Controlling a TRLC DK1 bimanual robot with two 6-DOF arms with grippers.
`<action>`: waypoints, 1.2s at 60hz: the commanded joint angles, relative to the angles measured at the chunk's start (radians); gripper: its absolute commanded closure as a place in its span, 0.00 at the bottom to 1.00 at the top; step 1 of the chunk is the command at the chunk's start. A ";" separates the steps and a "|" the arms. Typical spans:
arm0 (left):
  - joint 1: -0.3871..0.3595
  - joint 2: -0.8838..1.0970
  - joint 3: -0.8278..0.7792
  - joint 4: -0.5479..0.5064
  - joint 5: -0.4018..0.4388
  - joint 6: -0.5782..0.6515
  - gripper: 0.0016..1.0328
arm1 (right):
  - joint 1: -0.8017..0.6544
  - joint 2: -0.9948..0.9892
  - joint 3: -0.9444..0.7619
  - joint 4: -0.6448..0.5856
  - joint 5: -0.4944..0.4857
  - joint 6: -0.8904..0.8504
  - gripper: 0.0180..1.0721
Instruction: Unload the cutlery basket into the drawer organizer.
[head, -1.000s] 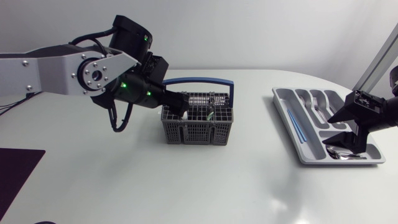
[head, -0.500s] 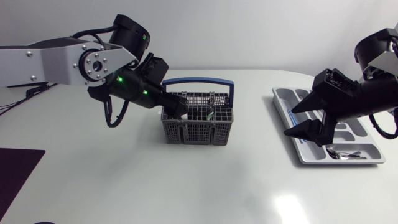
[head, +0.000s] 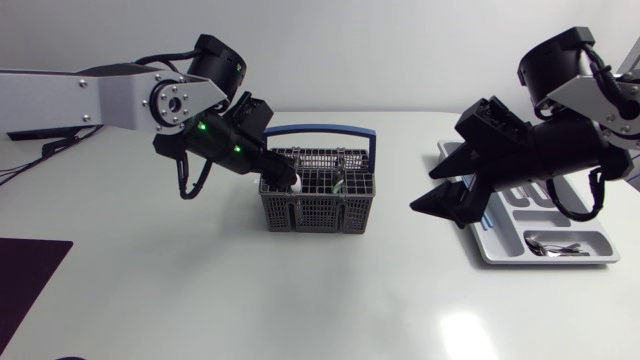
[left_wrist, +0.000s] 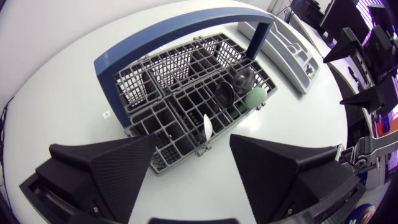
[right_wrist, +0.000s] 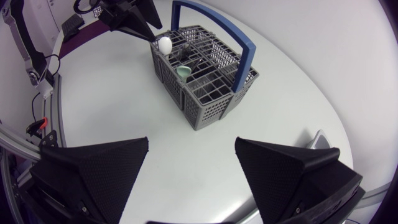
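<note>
The grey cutlery basket (head: 318, 200) with a blue handle (head: 322, 130) stands mid-table. A white utensil (head: 297, 185) sticks up at its left corner, and a green spoon (left_wrist: 254, 96) and dark spoons (left_wrist: 225, 93) lie deeper in. My left gripper (head: 285, 172) hangs over that corner, open, with the white utensil (left_wrist: 207, 127) just ahead between its fingers, touching neither. My right gripper (head: 448, 202) is open and empty above the table between the basket (right_wrist: 199, 68) and the grey drawer organizer (head: 500, 250). The right arm hides much of the organizer; metal spoons (head: 552, 245) lie in its near compartment.
Bare white tabletop lies in front of the basket and between it and the organizer. A dark mat (head: 25, 275) sits at the table's left front edge. The left gripper (right_wrist: 134, 15) shows beyond the basket in the right wrist view.
My right arm has swung left from over the organizer toward the basket, its gripper still open. My left gripper stayed at the basket's corner, its fingers drawing slightly closer together.
</note>
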 joint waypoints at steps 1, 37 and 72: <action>0.005 0.022 0.032 -0.010 0.015 0.016 0.26 | 0.026 0.026 -0.010 0.024 0.022 0.064 0.05; -0.046 0.048 0.150 -0.150 0.021 -0.086 0.55 | 0.062 0.041 -0.003 0.023 0.032 0.104 0.05; -0.047 0.137 0.222 -0.200 -0.020 -0.152 0.59 | 0.134 0.041 -0.024 0.044 0.066 0.153 0.05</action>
